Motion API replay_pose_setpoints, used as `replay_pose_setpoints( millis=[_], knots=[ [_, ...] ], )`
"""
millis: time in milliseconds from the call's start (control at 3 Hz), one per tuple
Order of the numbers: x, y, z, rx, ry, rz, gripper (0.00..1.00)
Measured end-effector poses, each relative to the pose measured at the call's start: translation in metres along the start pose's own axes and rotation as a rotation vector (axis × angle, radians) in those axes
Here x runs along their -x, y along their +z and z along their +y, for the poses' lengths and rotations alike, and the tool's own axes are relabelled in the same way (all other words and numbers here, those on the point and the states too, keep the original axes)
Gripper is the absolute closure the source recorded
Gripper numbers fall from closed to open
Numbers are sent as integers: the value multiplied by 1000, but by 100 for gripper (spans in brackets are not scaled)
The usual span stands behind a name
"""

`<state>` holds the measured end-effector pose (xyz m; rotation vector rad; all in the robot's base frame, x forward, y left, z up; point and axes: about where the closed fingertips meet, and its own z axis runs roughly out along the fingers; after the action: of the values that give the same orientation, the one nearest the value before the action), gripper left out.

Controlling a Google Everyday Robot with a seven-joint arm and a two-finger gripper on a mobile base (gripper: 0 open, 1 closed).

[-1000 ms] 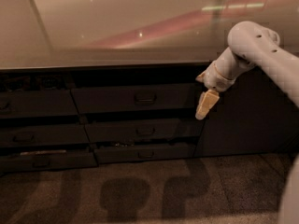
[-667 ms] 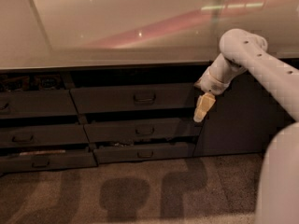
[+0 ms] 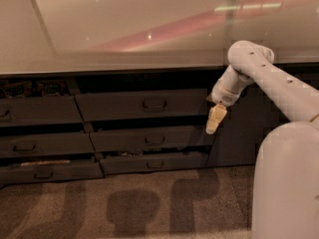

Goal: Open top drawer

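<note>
The top drawer [image 3: 114, 106] is the long dark grey front just under the counter, with a small dark loop handle [image 3: 154, 104] at its centre. Its front sits about level with the fronts beside it. My gripper [image 3: 215, 121] is cream-coloured and points downward at the drawer's right end, level with its lower edge. It is well to the right of the handle and holds nothing. My white arm [image 3: 279, 86] reaches in from the right.
A pale glossy counter [image 3: 124, 29] overhangs the drawers. Two narrower drawers [image 3: 149, 139] lie below the top one, and a left column of drawers [image 3: 37, 111] stands beside it. A plain dark cabinet door [image 3: 237, 138] is behind the gripper. Brown carpet [image 3: 124, 203] covers the floor.
My gripper has moved a little left and down along the drawer's right end. My arm has swung in and fills more of the right side.
</note>
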<state>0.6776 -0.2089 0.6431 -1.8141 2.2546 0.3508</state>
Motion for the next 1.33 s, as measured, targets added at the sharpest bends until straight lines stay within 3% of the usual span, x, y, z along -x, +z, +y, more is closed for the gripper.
replay_pose_setpoints(
  millis=[667, 1333],
  knots=[
    [8, -9, 11, -69, -83, -26, 0],
    [9, -9, 11, -62, -80, -35, 0]
  ],
)
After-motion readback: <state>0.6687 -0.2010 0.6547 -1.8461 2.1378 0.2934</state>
